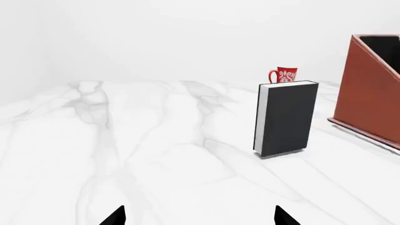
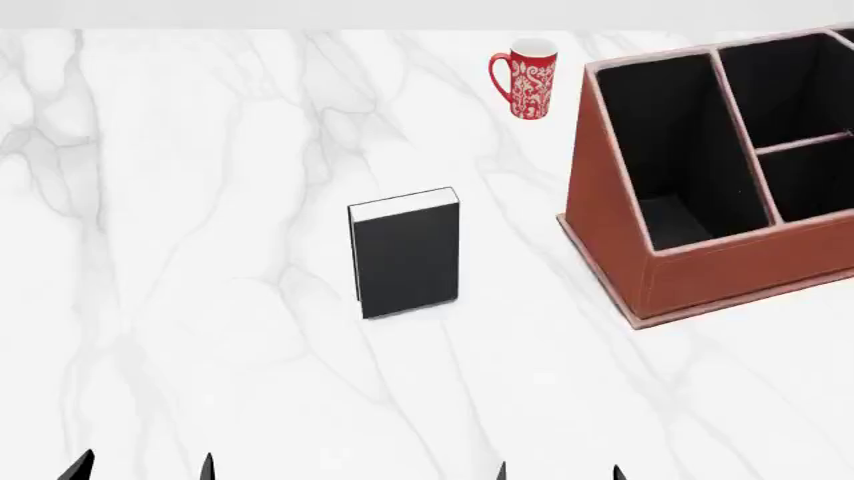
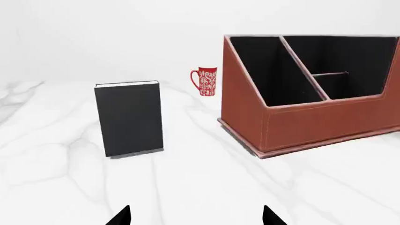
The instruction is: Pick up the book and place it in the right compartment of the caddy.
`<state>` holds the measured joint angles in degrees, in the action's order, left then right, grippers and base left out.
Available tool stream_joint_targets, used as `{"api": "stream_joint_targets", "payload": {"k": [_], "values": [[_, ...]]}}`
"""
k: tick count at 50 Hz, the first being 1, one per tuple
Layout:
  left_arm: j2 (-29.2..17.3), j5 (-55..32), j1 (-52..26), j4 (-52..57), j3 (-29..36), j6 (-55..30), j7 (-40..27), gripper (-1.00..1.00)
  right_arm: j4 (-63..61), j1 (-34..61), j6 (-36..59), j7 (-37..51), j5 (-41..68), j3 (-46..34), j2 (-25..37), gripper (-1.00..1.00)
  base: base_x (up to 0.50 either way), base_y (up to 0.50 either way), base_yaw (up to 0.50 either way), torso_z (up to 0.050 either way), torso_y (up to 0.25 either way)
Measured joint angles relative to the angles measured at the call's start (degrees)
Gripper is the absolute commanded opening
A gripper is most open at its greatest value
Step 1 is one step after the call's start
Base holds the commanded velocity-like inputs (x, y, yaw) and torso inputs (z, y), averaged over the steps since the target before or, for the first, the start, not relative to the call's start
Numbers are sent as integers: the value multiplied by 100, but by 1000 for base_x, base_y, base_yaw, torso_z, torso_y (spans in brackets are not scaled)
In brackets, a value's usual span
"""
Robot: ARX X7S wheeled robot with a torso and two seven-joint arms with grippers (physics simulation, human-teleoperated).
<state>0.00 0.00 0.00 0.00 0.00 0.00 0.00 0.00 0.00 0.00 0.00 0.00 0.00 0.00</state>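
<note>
**Book upright, centre bench, between both arms**

I see the book [image 2: 406, 253] standing upright on the bench [image 2: 200, 250], long axis vertical, cover facing me, well ahead of both sets of fingers. Caddy [image 2: 694, 270] sits to its right, mug [image 2: 525, 78] far behind. Left fingers [image 2: 140, 468] and right fingers [image 2: 561, 472] both spread apart, holding nothing. Right arm looks slightly nearer; I'd reach with it.

The head view looks steeply down; both wrist views sit low, sharing the book [image 2: 406, 255] and caddy [image 2: 627, 250].
</note>
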Motion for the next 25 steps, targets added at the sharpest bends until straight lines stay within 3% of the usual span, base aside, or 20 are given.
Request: {"api": "stream_joint_targets", "payload": {"k": [25], "values": [[-293,-280,1,16,336,-5,-336,100,-3,5,-20,412,143,-389,284,100,0,0,0,0,0]]}}
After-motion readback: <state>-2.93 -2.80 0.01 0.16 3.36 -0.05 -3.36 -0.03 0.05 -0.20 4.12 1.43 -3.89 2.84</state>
